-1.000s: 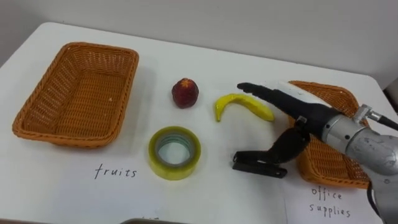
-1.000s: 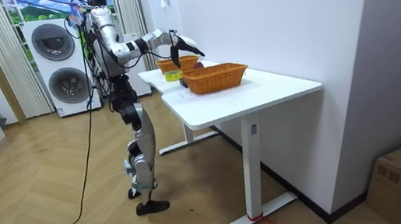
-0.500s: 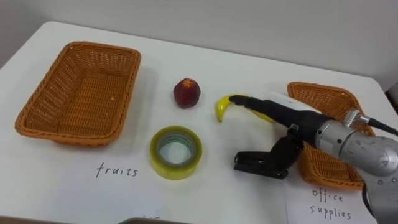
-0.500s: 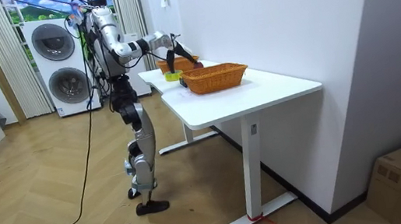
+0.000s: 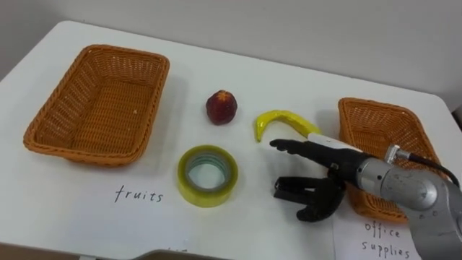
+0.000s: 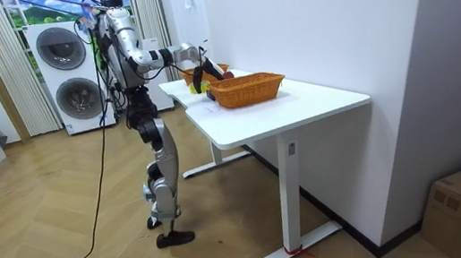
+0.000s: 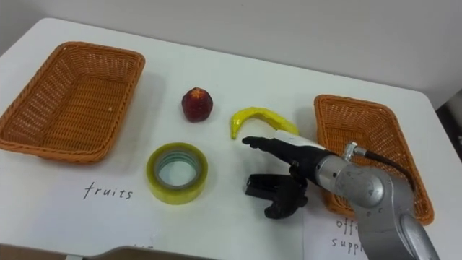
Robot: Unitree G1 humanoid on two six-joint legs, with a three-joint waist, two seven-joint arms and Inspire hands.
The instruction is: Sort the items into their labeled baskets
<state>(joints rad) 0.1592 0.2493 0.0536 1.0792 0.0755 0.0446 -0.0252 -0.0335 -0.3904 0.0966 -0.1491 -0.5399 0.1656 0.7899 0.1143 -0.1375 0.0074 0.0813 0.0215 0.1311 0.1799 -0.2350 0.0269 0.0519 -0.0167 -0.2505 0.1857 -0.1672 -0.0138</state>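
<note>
My right hand has dropped from the banana to the black stapler. Fingers are straight and the thumb is hooking under, so I'm setting up the office-supplies pick.

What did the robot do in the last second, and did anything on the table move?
The right hand has drawn back from above the banana toward the robot and sunk over the black stapler, fingers straight; no grasp visible. Banana, red fruit, tape, stapler, fruit basket and supplies basket stayed put.
</note>
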